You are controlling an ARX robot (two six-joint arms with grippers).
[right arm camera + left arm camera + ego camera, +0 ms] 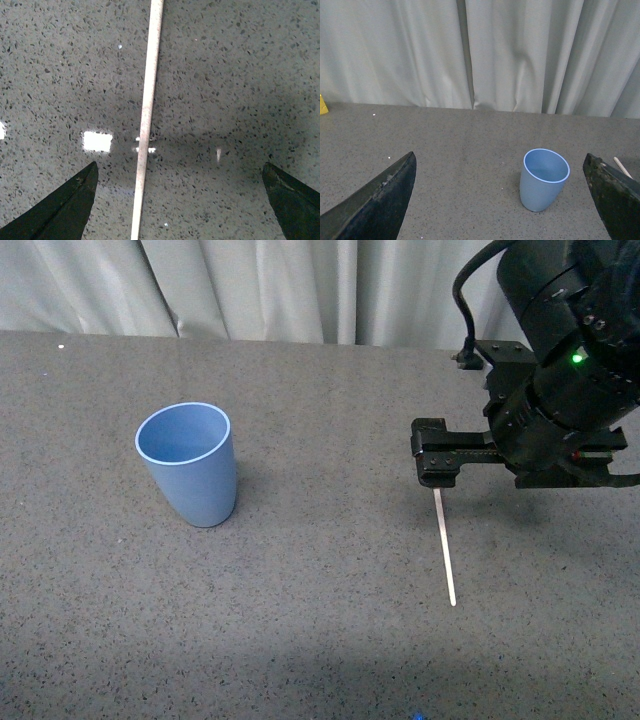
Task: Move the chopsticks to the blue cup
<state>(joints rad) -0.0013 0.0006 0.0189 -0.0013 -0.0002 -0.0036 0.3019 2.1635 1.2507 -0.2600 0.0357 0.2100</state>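
Note:
The blue cup (pixel 189 462) stands upright on the grey speckled table (pixel 320 620), left of centre. The cream-white chopstick (pixel 445 546) lies flat on the table to the right, its far end under my right gripper (pixel 432 466). That gripper hangs just above it, open and empty. In the right wrist view the chopstick (pixel 146 115) runs between the open jaws, nearer one finger (pixel 65 210) than the other. My left gripper (pixel 502 200) is open and empty; its view shows the cup (pixel 543 179) ahead and the chopstick's tip (pixel 622 166) beside one finger (pixel 615 197).
Pale curtains (pixel 250 285) hang along the table's far edge. A small yellow object (pixel 322 104) sits at the table's far edge in the left wrist view. The right arm's black body (pixel 570 360) fills the upper right of the front view.

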